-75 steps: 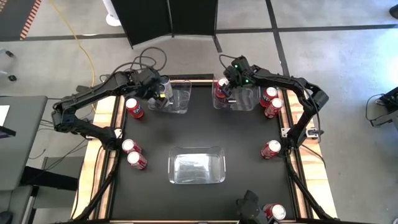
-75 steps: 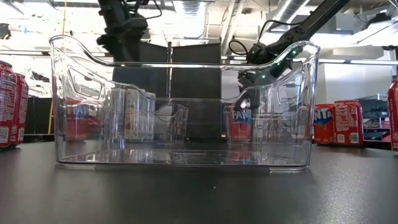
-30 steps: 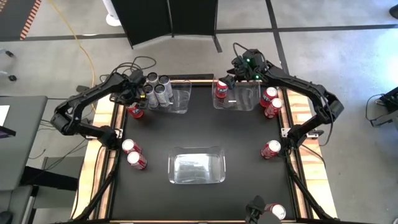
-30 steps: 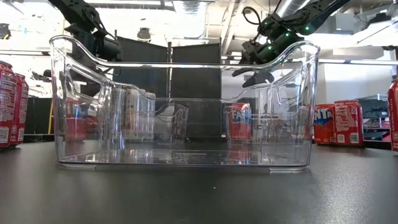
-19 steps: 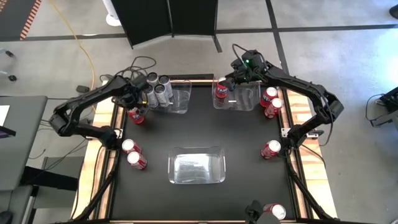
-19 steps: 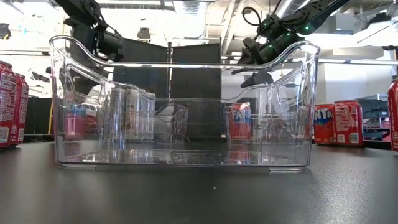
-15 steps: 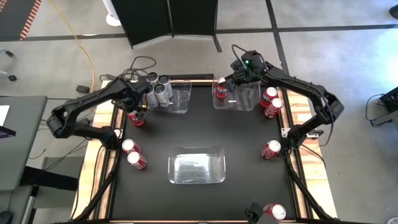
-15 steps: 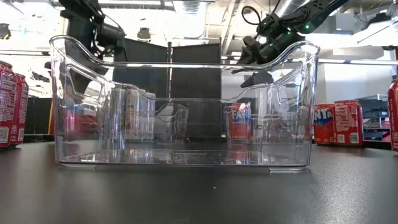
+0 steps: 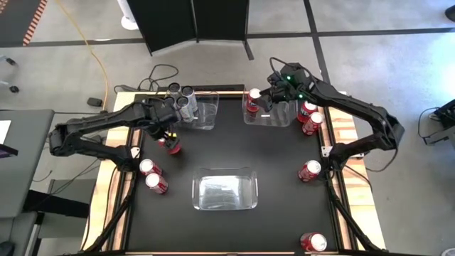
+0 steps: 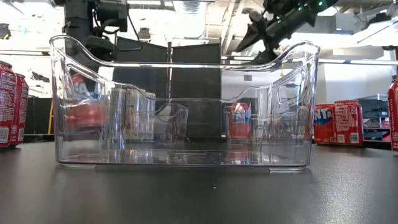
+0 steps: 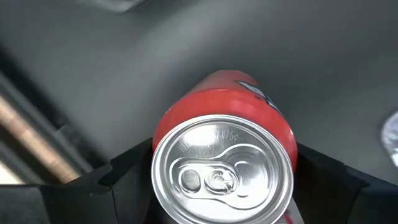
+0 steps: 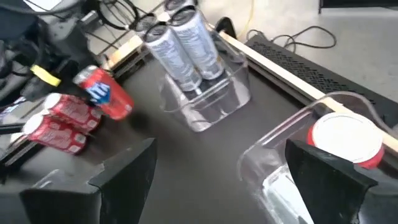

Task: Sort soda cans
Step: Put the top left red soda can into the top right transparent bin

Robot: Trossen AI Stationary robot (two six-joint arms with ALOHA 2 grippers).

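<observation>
The near clear bin (image 9: 225,190) sits in the middle of the desk (image 9: 234,153), with loose red cans at both desk edges, two at the left (image 9: 153,176) and four at the right (image 9: 308,170).

Farther in, the left gripper (image 9: 168,135) is clamped on a red can (image 9: 171,143), which it holds off the desk. In the left wrist view this can (image 11: 222,155) fills the space between the dark fingers (image 11: 124,180), top facing the camera, so its long axis seems to run along the gripper's line of sight, probably close to upright; the low view through the bin wall is too warped to confirm.

At the far edge, the silver cans (image 9: 182,100) stand in the far left bin (image 9: 202,114), just beside the held can. The far right bin (image 9: 270,114) holds one red can (image 9: 252,100). The right gripper (image 9: 279,91) hangs over that bin, fingers apart and empty.

The held can therefore has to cross rightward to the far right bin, where the right arm is nearer.
</observation>
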